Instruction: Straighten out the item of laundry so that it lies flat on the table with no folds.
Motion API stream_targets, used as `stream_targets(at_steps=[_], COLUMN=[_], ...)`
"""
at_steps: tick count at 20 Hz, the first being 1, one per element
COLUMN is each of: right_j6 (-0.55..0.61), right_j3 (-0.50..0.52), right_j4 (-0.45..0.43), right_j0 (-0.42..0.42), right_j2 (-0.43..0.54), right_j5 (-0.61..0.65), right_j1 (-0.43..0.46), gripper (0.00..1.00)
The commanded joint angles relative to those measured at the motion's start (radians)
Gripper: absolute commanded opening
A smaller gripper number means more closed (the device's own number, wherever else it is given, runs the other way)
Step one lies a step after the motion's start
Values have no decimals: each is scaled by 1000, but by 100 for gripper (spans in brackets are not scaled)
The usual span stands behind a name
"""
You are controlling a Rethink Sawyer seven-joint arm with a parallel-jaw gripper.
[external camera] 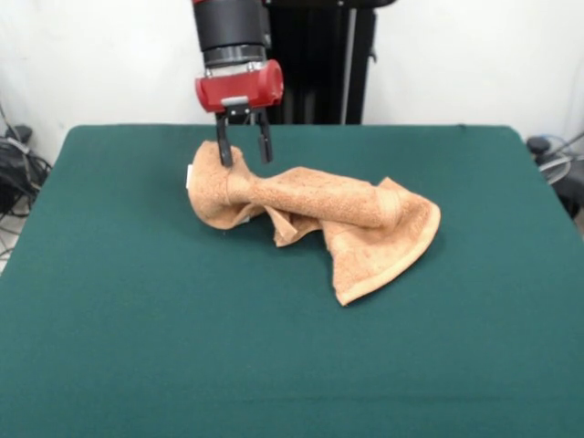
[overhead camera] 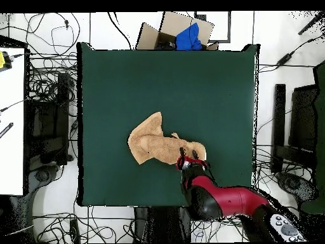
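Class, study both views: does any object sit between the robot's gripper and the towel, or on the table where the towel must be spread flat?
Nothing visible does. The gripper is open, already at the towel, at its bunched end. The towel is the only object on the green table.

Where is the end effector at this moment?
In the front view, the end effector is left of center toward the table's far side, its open fingers straddling the bunched left end of the towel.

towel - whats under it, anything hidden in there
Only the green table shows around the towel. It is twisted and bunched, so its folds hide whatever lies beneath. The gripper stands open over its raised end.
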Motion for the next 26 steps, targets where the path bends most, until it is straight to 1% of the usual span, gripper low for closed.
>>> stream_targets(at_steps=[1,4,7,14,21,23,26], right_j6=[83,83,82,70,67,66,66], right_j3=[-53,-69,-73,-117,-150,-142,-149], right_j4=[71,88,95,127,139,144,147], right_j0=[119,153,170,241,270,285,297], right_j2=[-126,-175,-208,-308,-352,-369,-383], right_j5=[-30,-50,-42,-74,-99,-96,-105], right_j1=[-33,-8,-13,44,83,57,45], gripper=[100,100,100,100,100,100,100])
